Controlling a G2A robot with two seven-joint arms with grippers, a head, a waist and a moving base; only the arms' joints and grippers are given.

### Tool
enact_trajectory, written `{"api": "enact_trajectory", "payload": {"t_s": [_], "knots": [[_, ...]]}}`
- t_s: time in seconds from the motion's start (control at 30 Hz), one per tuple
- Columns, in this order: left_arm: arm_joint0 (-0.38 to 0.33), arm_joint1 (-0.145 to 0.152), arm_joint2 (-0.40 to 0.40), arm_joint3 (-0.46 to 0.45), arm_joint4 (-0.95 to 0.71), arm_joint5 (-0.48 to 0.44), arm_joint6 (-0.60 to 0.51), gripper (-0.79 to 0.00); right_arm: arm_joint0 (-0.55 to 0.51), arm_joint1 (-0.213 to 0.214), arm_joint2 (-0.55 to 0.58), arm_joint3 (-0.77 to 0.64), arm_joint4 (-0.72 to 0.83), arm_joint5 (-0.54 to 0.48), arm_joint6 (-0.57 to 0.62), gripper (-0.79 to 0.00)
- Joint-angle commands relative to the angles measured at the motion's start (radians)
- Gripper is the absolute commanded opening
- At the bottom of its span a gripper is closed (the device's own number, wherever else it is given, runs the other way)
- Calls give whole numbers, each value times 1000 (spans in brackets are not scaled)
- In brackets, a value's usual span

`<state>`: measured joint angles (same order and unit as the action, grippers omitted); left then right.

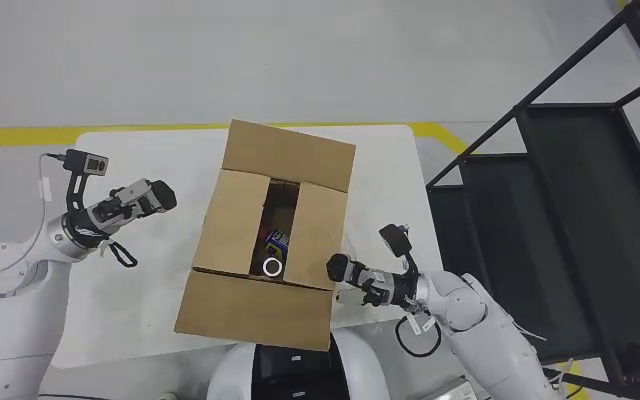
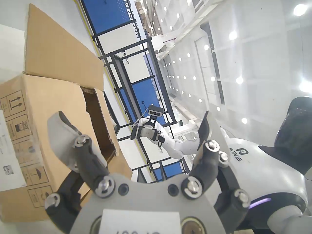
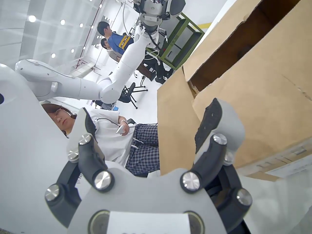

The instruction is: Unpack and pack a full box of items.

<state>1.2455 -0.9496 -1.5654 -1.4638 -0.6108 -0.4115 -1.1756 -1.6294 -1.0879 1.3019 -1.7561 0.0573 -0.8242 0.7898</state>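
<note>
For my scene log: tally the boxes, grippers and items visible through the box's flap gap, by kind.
cardboard box: 1
grippers: 2 (left gripper, right gripper)
items in the gap: 2 (white-rimmed round item, blue item)
total: 5

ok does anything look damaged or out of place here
One flap edge of the box is torn and ragged by the opening in the left wrist view, and the right wrist view shows a frayed corner too. The box also sits skewed on the table, its two middle flaps leaving a narrow gap.
</note>
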Motion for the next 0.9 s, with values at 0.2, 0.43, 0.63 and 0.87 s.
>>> {"api": "enact_trajectory", "payload": {"t_s": [0.2,0.43,0.63,0.87], "knots": [[0,0,0,0,0,0,0,0,13,0,-3,6,-48,121,-22,0],[0,0,0,0,0,0,0,0,-143,22,84,-74,-23,305,-26,0],[0,0,0,0,0,0,0,0,-277,34,121,-132,-68,384,-27,0],[0,0,0,0,0,0,0,0,-232,25,-11,-62,-93,436,4,0]]}}
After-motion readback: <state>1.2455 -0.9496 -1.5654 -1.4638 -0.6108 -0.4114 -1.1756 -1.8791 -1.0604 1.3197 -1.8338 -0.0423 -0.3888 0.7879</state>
